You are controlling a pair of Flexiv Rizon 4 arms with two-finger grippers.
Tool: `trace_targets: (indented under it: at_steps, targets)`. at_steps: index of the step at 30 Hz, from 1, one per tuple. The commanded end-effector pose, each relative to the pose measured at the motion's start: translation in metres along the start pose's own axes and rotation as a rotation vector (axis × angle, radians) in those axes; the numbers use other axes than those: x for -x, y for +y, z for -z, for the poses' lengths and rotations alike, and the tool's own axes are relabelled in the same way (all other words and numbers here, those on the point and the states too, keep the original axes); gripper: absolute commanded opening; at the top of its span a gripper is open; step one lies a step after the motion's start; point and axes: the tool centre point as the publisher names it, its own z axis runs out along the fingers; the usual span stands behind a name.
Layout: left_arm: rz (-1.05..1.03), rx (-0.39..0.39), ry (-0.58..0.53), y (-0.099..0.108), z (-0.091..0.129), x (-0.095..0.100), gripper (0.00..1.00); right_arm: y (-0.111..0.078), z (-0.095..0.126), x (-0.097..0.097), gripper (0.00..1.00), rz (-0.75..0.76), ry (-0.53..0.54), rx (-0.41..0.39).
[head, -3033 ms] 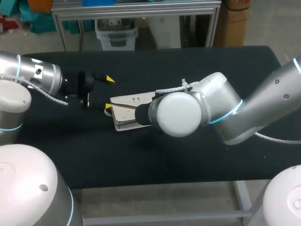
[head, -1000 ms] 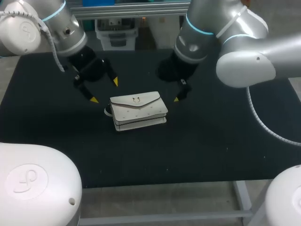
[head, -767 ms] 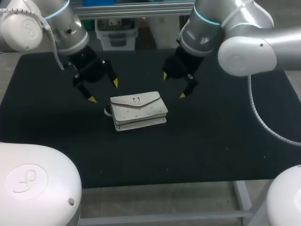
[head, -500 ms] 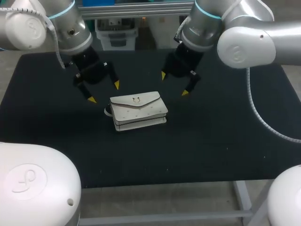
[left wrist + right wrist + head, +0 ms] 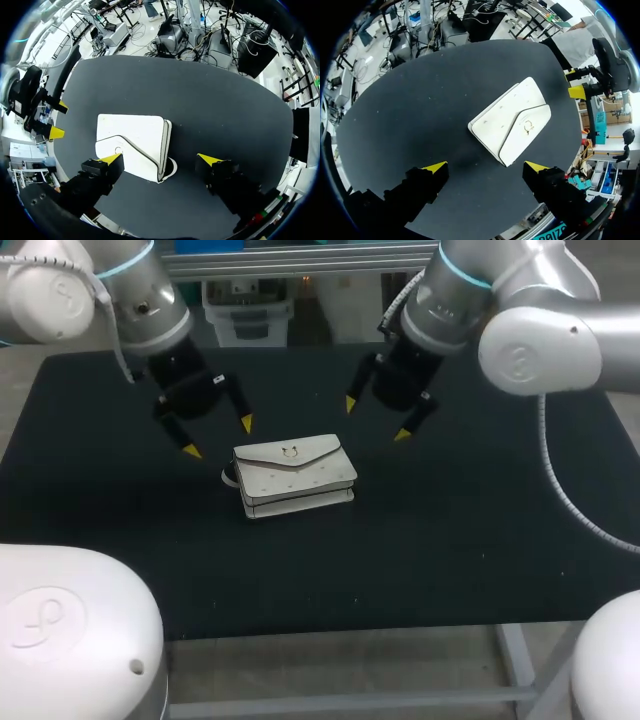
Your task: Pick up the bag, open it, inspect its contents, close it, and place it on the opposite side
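Observation:
A small white bag (image 5: pixel 294 476) with a closed flap and a metal clasp lies flat on the black table (image 5: pixel 450 540), near its middle. My left gripper (image 5: pixel 216 437) hovers open just behind the bag's left end, nothing between its yellow tips. My right gripper (image 5: pixel 376 418) hangs open behind the bag's right end, also holding nothing. In the left wrist view the bag (image 5: pixel 132 146) lies under and ahead of my left gripper (image 5: pixel 161 160), and the other gripper's yellow tips (image 5: pixel 56 132) show beyond it. In the right wrist view the bag (image 5: pixel 512 127) lies ahead of my right gripper (image 5: pixel 486 167).
A short strap loop (image 5: pixel 229 477) pokes out at the bag's left end. The black table (image 5: pixel 215 115) stretches out on all sides of the bag, with its front edge near me.
Both arms have lifted away from the bag since three seconds ago. In the last second my right gripper rose and drifted back and to the right; the left one barely shifted. The bag stayed put.

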Motion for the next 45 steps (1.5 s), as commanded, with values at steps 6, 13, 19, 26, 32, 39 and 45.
trace_targets:
  at_steps: [6,13,19,26,32,39,45]
  targets:
    - [-0.001,-0.003,-0.002,0.001,-0.001,0.0,1.0,0.001,0.0,-0.002,1.0,0.001,-0.005,-0.003]
    - [-0.132,-0.006,0.011,0.016,-0.008,0.007,1.0,-0.009,-0.005,0.005,1.0,0.131,-0.057,0.025]
    - [-0.271,-0.006,0.013,0.027,-0.014,0.013,1.0,-0.023,-0.013,0.009,1.0,0.329,-0.109,0.042]
    - [-0.309,-0.018,-0.079,0.034,-0.024,0.007,1.0,-0.026,-0.023,0.011,1.0,0.503,-0.193,0.022]
    - [-0.218,-0.077,-0.178,0.039,-0.031,0.0,1.0,-0.021,-0.036,0.014,1.0,0.493,-0.253,0.029]
    - [-0.106,-0.06,-0.271,0.031,-0.039,-0.001,0.98,-0.013,-0.049,0.02,1.0,0.444,-0.305,0.042]
    - [-0.1,-0.039,-0.36,0.019,-0.049,0.001,0.91,-0.009,-0.057,0.022,1.0,0.407,-0.372,0.059]
